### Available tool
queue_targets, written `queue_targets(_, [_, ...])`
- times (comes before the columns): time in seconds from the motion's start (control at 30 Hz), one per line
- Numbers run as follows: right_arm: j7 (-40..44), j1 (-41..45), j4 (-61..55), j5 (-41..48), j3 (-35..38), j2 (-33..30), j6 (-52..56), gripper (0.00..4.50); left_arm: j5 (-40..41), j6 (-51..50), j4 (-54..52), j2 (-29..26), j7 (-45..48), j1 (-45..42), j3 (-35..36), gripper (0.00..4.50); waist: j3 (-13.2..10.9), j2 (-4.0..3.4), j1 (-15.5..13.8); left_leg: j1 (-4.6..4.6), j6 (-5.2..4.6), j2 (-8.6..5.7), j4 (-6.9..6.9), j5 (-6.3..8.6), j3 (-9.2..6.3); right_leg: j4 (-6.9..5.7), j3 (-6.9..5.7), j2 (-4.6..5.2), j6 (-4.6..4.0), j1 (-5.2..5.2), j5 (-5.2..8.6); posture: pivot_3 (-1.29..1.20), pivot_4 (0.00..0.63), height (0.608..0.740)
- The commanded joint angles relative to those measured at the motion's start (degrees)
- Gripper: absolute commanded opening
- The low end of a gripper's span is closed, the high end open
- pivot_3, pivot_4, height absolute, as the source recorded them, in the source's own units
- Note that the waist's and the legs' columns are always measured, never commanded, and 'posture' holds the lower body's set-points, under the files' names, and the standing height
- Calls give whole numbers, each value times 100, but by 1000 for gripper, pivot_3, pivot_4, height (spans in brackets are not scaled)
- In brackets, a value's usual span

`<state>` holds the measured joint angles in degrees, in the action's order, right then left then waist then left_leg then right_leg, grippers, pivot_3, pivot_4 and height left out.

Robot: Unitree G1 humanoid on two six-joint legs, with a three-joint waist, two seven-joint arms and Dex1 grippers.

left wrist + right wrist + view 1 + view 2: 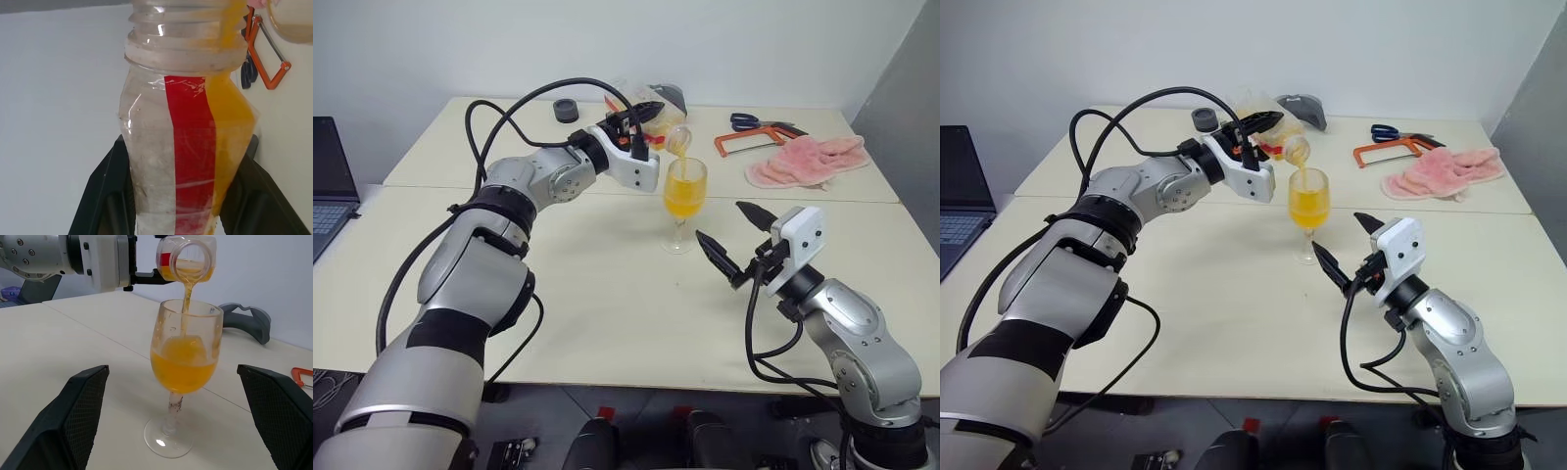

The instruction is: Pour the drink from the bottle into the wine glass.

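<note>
My left gripper point(649, 116) is shut on the bottle point(666, 135), which is tilted with its open mouth just over the wine glass point(684, 201). A thin stream of the orange drink point(186, 293) runs from the mouth into the bowl, which is more than half full point(183, 364). In the left wrist view the black fingers point(105, 196) clamp the bottle's clear body with its red label strip point(190, 147), and some drink lies along one side. My right gripper point(719, 219) stands open just to the right of the glass and nearer to me, its fingers point(73, 421) pointing toward the glass but stopping short of it.
At the back right of the table lie a pink cloth point(808, 162), an orange hacksaw point(754, 143) and blue scissors point(749, 121). A black ring point(567, 110) and a grey object point(671, 96) sit at the back. A laptop point(328, 176) stands far left.
</note>
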<state>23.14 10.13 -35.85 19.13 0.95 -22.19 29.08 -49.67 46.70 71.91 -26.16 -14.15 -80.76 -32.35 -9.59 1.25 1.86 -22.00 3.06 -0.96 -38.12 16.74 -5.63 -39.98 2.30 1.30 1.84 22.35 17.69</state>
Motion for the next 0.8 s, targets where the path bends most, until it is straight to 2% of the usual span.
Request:
queue_targets(0.03, [-10,24,-111,8,33,21,-169,4500,25,19,-80,-88,-122,-296,-8,1689,0,0,0,0,0,0,0,0,0,0,0,0,0,0,0,0,150,740])
queue_targets(0.47, [-6,13,-129,0,9,22,-156,4500,85,52,-82,-96,-53,-261,31,1689,0,0,1,0,0,-1,-1,0,-1,-1,0,0,0,0,0,0,150,740])
queue_targets(0.8, [-26,37,-106,-20,12,47,-188,4500,669,-3,-18,84,507,-87,355,1689,0,0,2,0,0,-2,-2,0,-1,-1,0,1,0,0,0,0,150,740])
